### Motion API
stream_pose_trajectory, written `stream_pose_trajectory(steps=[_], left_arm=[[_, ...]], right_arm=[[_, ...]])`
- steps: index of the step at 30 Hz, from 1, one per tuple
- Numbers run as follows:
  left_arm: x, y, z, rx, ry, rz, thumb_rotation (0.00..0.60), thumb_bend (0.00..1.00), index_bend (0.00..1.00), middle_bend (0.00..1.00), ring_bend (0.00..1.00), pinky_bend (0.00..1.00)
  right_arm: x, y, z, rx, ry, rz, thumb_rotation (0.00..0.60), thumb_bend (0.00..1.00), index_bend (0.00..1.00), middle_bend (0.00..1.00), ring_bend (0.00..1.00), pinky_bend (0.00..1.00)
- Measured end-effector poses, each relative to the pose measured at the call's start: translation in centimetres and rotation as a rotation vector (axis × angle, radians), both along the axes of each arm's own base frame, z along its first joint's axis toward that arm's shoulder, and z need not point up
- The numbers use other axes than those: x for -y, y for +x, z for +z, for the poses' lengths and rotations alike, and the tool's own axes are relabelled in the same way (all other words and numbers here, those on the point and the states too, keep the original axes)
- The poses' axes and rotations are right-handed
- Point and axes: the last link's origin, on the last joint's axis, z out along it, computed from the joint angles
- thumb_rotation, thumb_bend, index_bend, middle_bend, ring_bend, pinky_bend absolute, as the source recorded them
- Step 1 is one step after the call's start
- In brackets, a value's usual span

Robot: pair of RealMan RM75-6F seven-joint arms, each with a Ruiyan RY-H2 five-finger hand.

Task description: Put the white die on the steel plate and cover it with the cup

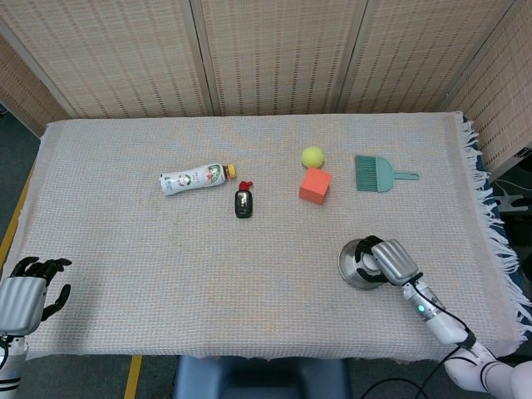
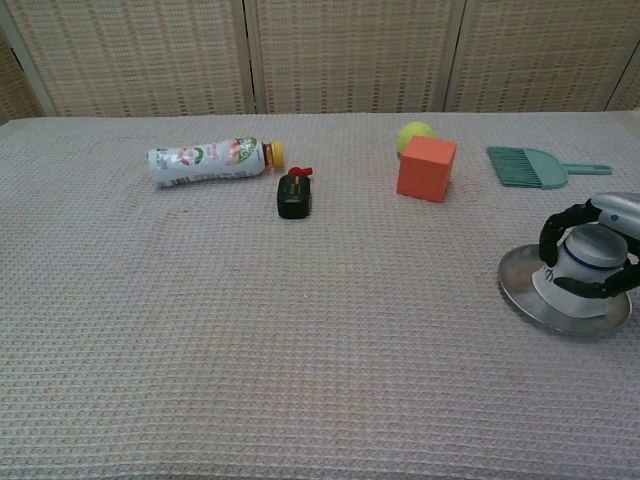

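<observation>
A white cup [image 2: 585, 277] with a dark band stands upside down on the steel plate [image 2: 530, 300] at the right front of the table. My right hand [image 2: 598, 250] wraps its dark fingers around the cup. In the head view the right hand [image 1: 391, 260] covers most of the cup above the plate [image 1: 349, 268]. The white die is not visible; it may be hidden under the cup. My left hand [image 1: 23, 293] hangs off the table's front left corner, fingers curled, holding nothing.
A drink bottle [image 1: 193, 178] lies on its side at centre left, with a small black bottle [image 1: 243, 202] beside it. A yellow ball [image 1: 312, 155], an orange cube [image 1: 315, 185] and a teal brush [image 1: 377, 174] lie at the back right. The cloth's fringed edge [image 1: 490, 224] is right.
</observation>
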Motion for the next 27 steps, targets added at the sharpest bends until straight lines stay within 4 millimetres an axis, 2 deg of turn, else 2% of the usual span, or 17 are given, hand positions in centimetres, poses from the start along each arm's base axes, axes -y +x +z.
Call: stream_pose_trajectory(steps=[7,10,17,19,22,27], left_arm=[[0.0,0.0,0.0,0.001,0.002,-0.001,0.6,0.37,0.34,0.42,0.42,0.25],[0.0,0.0,0.0,0.001,0.002,-0.001,0.6,0.37,0.34,0.42,0.42,0.25],[0.0,0.0,0.0,-0.001,-0.001,0.002,0.6,0.37,0.34,0.42,0.42,0.25],[0.0,-0.1,0.0,0.0,-0.003,0.004,0.6,0.37,0.34,0.42,0.42,0.25],[0.0,-0.1,-0.1,0.001,-0.004,0.004,0.6,0.37,0.34,0.42,0.42,0.25],[0.0,0.0,-0.1,0.001,-0.004,0.004,0.6,0.37,0.34,0.42,0.42,0.25]], right_arm=[[-0.5,0.6,0.3,0.17,0.103,-0.071,0.6,0.23,0.53,0.42,0.31,0.65],[-0.2,0.3,0.5,0.132,0.071,-0.051,0.6,0.23,0.53,0.42,0.31,0.65],[1.3,-1.4,1.1,-0.192,-0.131,0.087,0.6,0.23,0.53,0.42,0.31,0.65],[1.5,-1.6,1.0,-0.23,-0.166,0.103,0.6,0.23,0.53,0.42,0.31,0.64],[1.4,-1.5,0.4,-0.215,-0.172,0.102,0.6,0.23,0.53,0.42,0.31,0.64],[1.0,-1.2,0.1,-0.066,-0.093,0.046,0.6,0.23,0.53,0.42,0.31,0.64]])
